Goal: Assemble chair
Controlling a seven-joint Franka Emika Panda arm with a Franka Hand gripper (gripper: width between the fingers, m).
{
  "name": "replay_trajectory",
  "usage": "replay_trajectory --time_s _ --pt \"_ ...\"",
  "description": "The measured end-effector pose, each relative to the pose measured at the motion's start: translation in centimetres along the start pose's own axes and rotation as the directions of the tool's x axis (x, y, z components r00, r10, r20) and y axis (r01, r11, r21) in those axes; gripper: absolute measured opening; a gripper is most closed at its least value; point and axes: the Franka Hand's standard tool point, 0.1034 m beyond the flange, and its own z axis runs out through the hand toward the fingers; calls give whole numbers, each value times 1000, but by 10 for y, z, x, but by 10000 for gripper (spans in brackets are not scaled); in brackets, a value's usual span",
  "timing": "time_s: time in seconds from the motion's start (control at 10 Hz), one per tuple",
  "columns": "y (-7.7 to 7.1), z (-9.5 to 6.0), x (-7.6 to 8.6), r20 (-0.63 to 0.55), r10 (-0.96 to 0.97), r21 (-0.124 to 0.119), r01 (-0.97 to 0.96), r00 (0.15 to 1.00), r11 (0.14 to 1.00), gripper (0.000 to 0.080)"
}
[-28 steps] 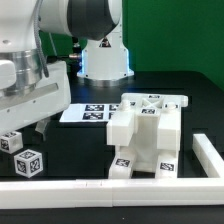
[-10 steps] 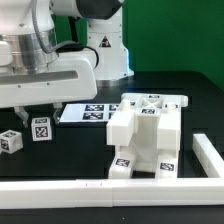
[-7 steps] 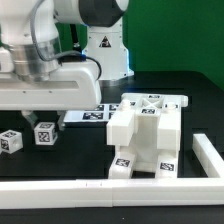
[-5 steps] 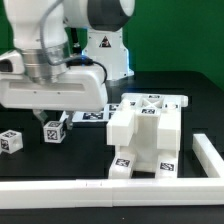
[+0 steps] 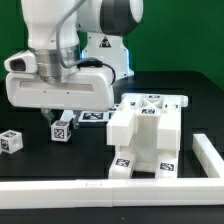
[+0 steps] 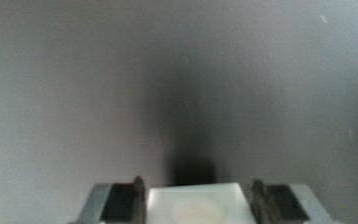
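My gripper [image 5: 61, 120] is shut on a small white tagged cube leg [image 5: 62, 129] and holds it just above the black table, to the exterior view's left of the partly built chair [image 5: 146, 135]. The chair is a white block of slabs with tags on its top and front. A second cube leg [image 5: 9, 141] lies on the table at the far left. In the wrist view the held white leg [image 6: 195, 207] fills the gap between the two dark fingers [image 6: 123, 202], with my gripper [image 6: 197, 203] over blurred dark table.
A long white border rail [image 5: 90, 189] runs along the front and up the right side [image 5: 211, 155]. The marker board [image 5: 97, 117] lies behind the gripper, mostly hidden. The robot's base [image 5: 106, 55] stands at the back.
The gripper has carried the cube leg toward the exterior view's right, closer to the chair. The other cube leg and the chair have not moved.
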Motion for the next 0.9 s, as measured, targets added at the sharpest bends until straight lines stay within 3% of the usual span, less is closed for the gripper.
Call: replay_trajectory --time_s 0.1,0.5,0.6,0.7,0.8,0.9 --pt "4 3 -11 16 -24 2 24 1000 1000 282" --pt "3 5 -15 51 -31 13 31 998 999 282" --pt "2 5 -15 51 -29 12 29 998 1000 482" --pt "-1 8 -19 83 -15 18 14 996 1000 593" --pt "-6 11 -27 195 -20 24 16 981 1000 593" --pt "-9 12 -25 269 -4 9 1 963 1000 640"
